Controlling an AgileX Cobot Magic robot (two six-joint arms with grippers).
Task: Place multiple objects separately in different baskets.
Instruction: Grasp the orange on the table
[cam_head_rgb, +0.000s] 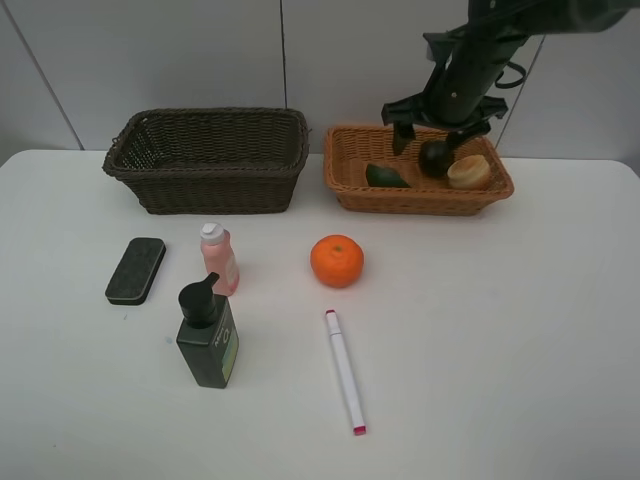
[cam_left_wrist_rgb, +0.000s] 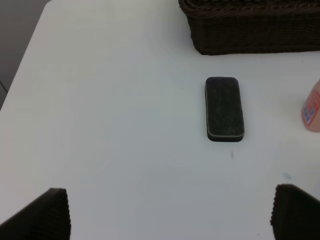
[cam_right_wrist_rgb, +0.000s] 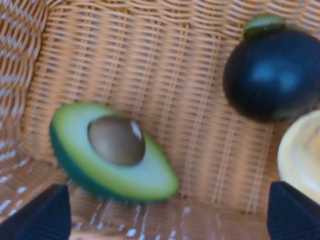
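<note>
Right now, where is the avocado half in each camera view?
Exterior high: avocado half lies in the tan basket, left of the mangosteen.
Left wrist: not in it.
Right wrist: avocado half, pit showing, on the tan basket floor.
Shared landmark: the mangosteen beside it.

At the back of the table a deep dark brown basket (cam_head_rgb: 210, 190) stands empty beside a shallower orange-tan basket (cam_head_rgb: 420, 203), which holds an avocado half (cam_head_rgb: 385, 176) lying cut face up with its pit showing, a dark mangosteen (cam_head_rgb: 434, 158) and a pale tan bread roll just beside it. In front of the baskets, a black eraser (cam_head_rgb: 136, 270) lies flat on the left, a pink bottle (cam_head_rgb: 219, 260) stands upright near it, and an orange (cam_head_rgb: 337, 260) sits near the middle. Closer still, a dark-green pump bottle (cam_head_rgb: 207, 335) stands upright just in front of the pink one, and a white marker (cam_head_rgb: 344, 371) with a red tip lies flat.
</note>
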